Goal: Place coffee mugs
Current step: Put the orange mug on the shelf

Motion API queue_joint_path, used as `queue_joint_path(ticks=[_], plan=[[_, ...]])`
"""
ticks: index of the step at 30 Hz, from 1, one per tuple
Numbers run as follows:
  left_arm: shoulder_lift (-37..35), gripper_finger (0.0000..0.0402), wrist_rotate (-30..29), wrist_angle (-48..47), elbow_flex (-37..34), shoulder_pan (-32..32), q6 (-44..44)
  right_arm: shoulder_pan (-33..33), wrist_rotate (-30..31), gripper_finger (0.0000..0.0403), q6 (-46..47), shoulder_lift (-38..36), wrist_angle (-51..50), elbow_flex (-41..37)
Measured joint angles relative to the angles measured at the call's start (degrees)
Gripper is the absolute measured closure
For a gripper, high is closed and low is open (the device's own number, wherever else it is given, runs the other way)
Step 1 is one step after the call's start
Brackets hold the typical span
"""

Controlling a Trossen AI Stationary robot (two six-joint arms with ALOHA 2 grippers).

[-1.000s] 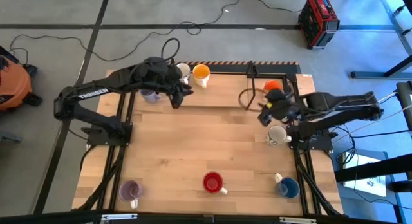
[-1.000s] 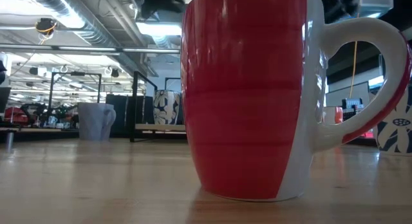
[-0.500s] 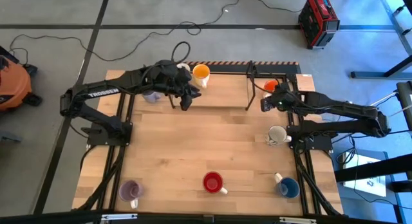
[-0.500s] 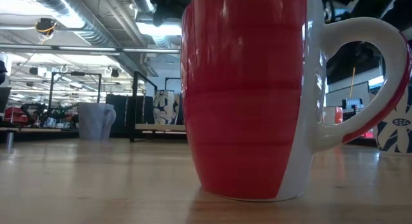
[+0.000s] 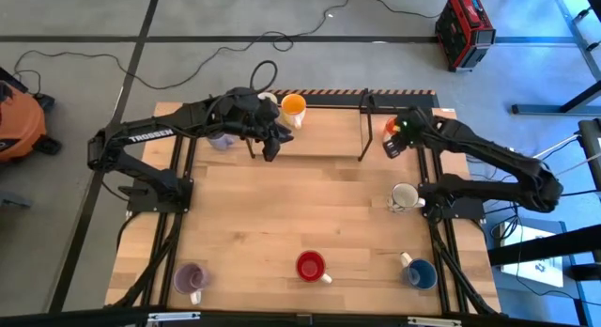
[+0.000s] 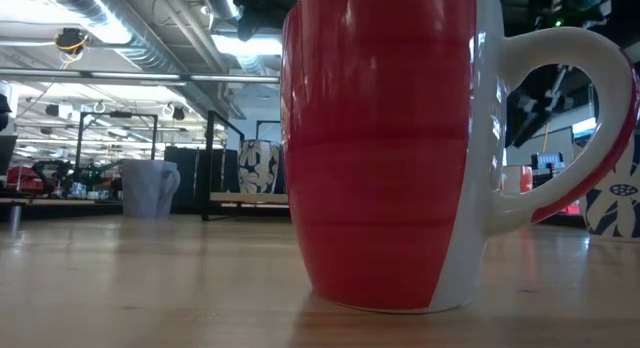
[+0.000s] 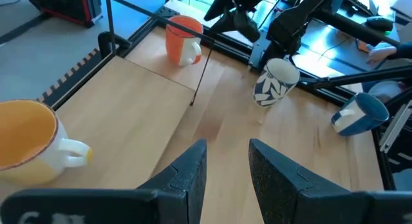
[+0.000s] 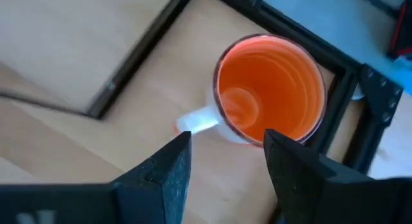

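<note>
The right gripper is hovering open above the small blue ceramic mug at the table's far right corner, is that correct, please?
Not quite: the mug under the open right gripper is the small orange-red ceramic mug, not a blue one, as the right wrist view shows. It does stand at the table's far right corner.

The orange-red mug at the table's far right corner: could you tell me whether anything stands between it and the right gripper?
Nothing visible does. The right gripper hangs over the orange-red mug, jaws open and empty, with only air between them.

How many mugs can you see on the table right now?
8, two mostly hidden by arms: white, yellow and purple far left; orange-red far right; cream right; purple, red, blue near.
</note>
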Motion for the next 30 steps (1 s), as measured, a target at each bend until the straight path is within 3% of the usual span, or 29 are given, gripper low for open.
queue_joint_path(ticks=[11,23,30], plan=[[0.00,0.0292,0.00,0.02,0.00,0.00,0.00,-5.11,-0.52,0.0221,-24.84,7.76,-0.13,0.00],[0.00,0.0292,-0.01,0.04,0.00,0.00,0.02,-5.16,0.32,0.0225,-39.05,16.03,0.38,0.00],[0.00,0.0292,0.00,0.05,0.00,0.00,0.02,-5.16,-0.23,0.0311,-41.23,18.22,0.15,0.00]])
